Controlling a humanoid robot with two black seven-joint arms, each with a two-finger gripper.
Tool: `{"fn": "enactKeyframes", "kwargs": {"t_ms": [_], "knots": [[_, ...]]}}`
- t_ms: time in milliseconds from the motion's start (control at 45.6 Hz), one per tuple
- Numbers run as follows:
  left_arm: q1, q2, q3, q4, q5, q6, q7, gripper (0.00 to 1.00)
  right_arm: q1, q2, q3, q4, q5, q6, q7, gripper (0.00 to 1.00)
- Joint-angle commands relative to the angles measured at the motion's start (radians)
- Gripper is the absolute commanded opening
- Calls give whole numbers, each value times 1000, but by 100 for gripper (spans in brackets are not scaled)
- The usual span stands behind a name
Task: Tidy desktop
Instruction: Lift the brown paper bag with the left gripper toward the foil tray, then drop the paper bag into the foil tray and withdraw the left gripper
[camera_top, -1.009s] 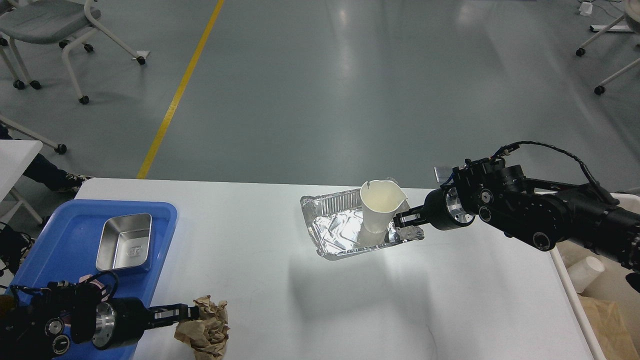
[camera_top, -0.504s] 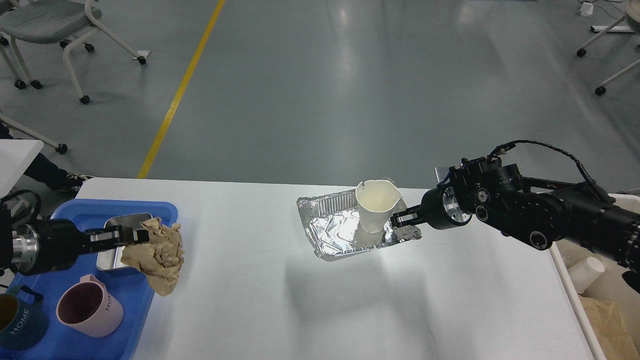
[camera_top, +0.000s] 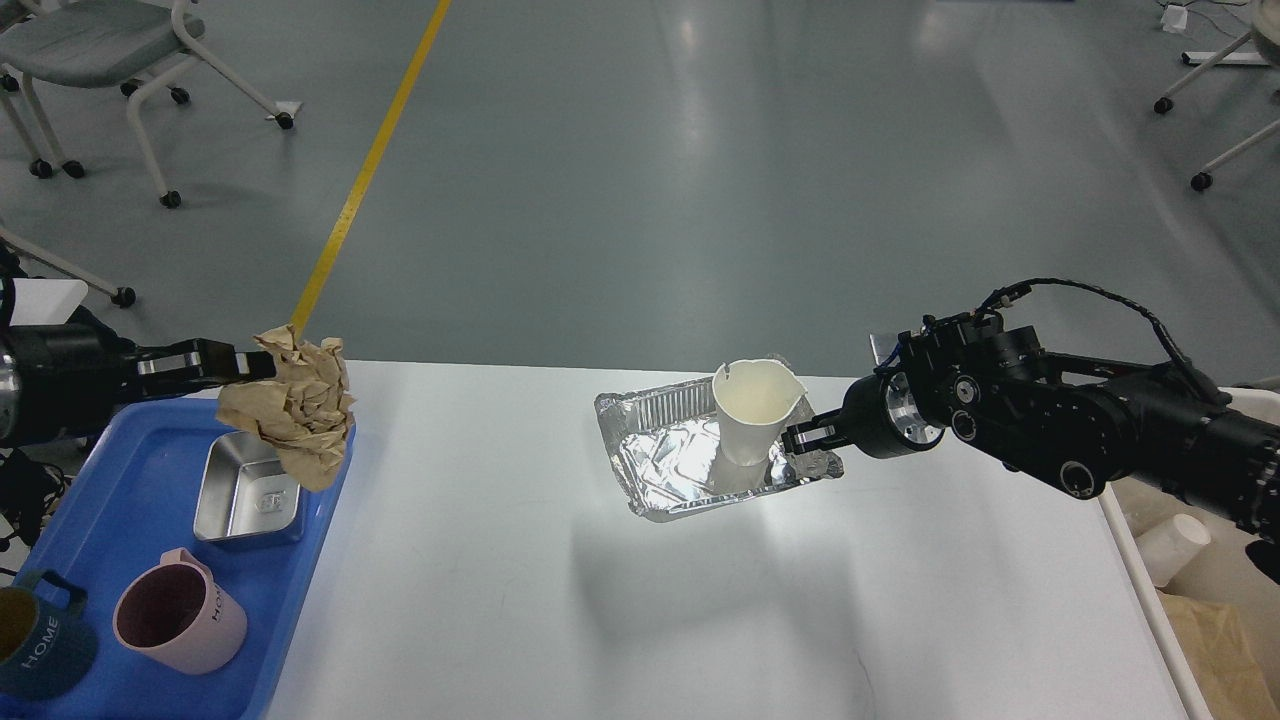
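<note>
The desktop (camera_top: 560, 620) fills the lower middle of the head view, a white slab whose long axis runs left to right across the picture, its far edge toward the open floor and its near edge out of sight below. At its left end sits a blue tray (camera_top: 120, 470) holding a steel pan (camera_top: 250, 490), a pink mug (camera_top: 180, 625) and a dark mug (camera_top: 35, 645); at its right end a beige bin (camera_top: 1190, 570) stands just beside the edge. Near the middle a foil tray (camera_top: 680, 470) is held in the air above the desktop, with a paper cup (camera_top: 752, 410) standing upright in it. The left gripper (camera_top: 258, 365) is pinched closed on a crumpled brown paper wad (camera_top: 292, 410), held in the air above the tray's far corner and the steel pan. The likely trouble here: the wad hangs from a thin pinch on one edge and could slip or unfold, dropping among the clean dishes rather than into a waste bin, which seems to be well apart on the other side. The right gripper (camera_top: 810, 437) is at the foil tray's right rim, its fingers close together and apparently clamped on the rim, though that is a judgement. If it carries or lowers the tray unevenly, the tall, light cup may tip and roll onto the desktop, or the soft foil may buckle.
</note>
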Motion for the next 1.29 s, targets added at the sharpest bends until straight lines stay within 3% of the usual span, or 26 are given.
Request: {"fn": "enactKeyframes", "kwargs": {"t_ms": [0, 351, 745, 965, 1030, 1140, 1272], "knots": [[-5, -153, 7, 17, 7, 69, 49, 0, 0, -2, 0, 1, 0, 0, -1, 0], [-74, -550, 11, 225, 20, 109, 69, 0, 0, -1, 0, 1, 0, 0, 1, 0], [-84, -671, 19, 257, 20, 110, 113, 1, -6, 10, 2, -2, -2, 0, 1, 0], [-78, -736, 70, 348, 20, 112, 116, 6, -6, 7, 9, -2, 0, 0, 1, 0], [-72, -757, 70, 357, 20, 112, 118, 17, -6, 10, 11, -2, 0, 0, 1, 0], [-71, -773, 68, 359, 20, 115, 118, 51, -5, 7, 11, -2, 0, 0, 1, 0], [-69, -783, 51, 360, 0, 147, 115, 71, -5, 4, 12, 0, 0, 0, 1, 0]]}}
